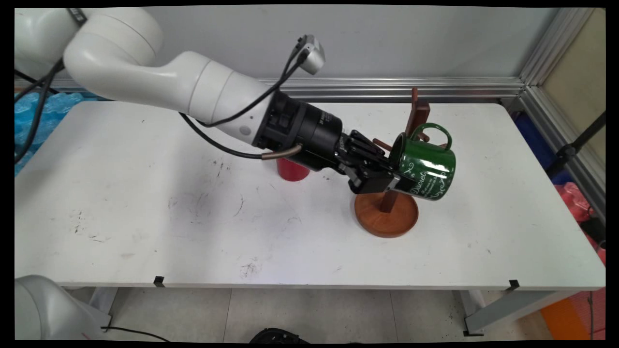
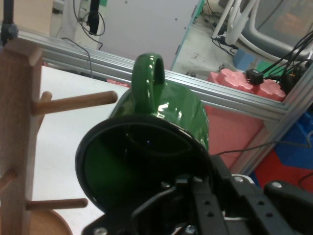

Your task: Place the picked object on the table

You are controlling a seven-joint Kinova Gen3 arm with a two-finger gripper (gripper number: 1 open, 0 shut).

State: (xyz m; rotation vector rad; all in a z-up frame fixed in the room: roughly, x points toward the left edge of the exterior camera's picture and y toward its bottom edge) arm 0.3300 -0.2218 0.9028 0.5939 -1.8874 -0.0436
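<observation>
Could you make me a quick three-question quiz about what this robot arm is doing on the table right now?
1. True or false: the claw holds the green mug up off the white table.
2. Which way does the mug's handle point in the main view? A) up B) down at the table C) into the claw
3. Fill in: behind the arm, partly hidden, stands a ___ cup.

Key:
1. True. The claw grips the mug by its rim, beside the wooden mug tree.
2. A. The mug lies tipped on its side, mouth toward the claw.
3. Red.
</observation>
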